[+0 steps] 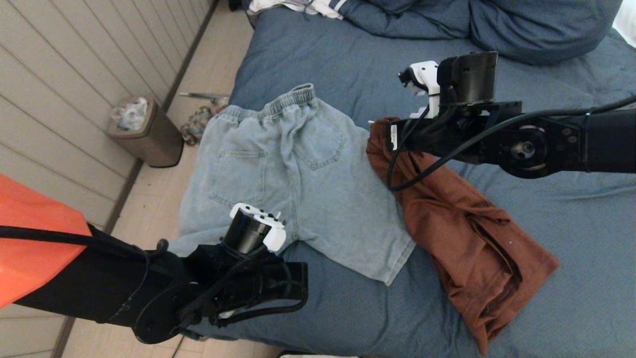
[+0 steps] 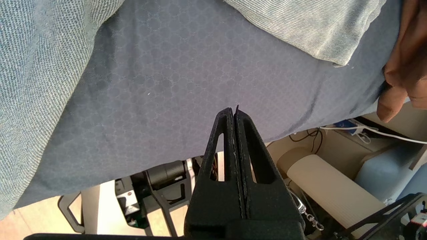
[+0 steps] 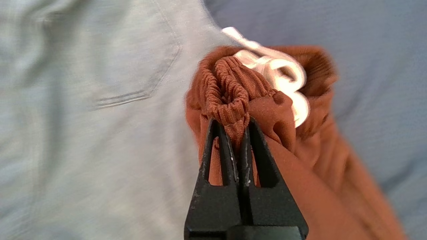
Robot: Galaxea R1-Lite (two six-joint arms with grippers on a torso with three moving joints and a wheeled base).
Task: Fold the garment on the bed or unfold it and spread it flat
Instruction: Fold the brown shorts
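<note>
Right wrist view: right pincer (image 3: 233,125) grips bunched waistband of rust-brown shorts (image 3: 300,160).
Risk: the thin pinch can slip; shorts fall onto denim shorts (image 1: 293,174).
Left pincer (image 2: 235,115): closed, empty, over bed (image 2: 186,73) edge.

Bed (image 1: 571,219) cover: matt slate-blue cloth, faint honeycomb weave up close. Light denim shorts (image 1: 293,184): pale blue twill, matt, slightly coarse. Rust-brown garment (image 1: 467,233): soft matt cloth, ribbed elastic waistband (white smooth drawcord). Gripper fingers (image 3: 218,156): matt black plastic, grainy. Bin (image 1: 149,134): brownish metal-look, dull sheen. Wall: painted plank boards, matt
</note>
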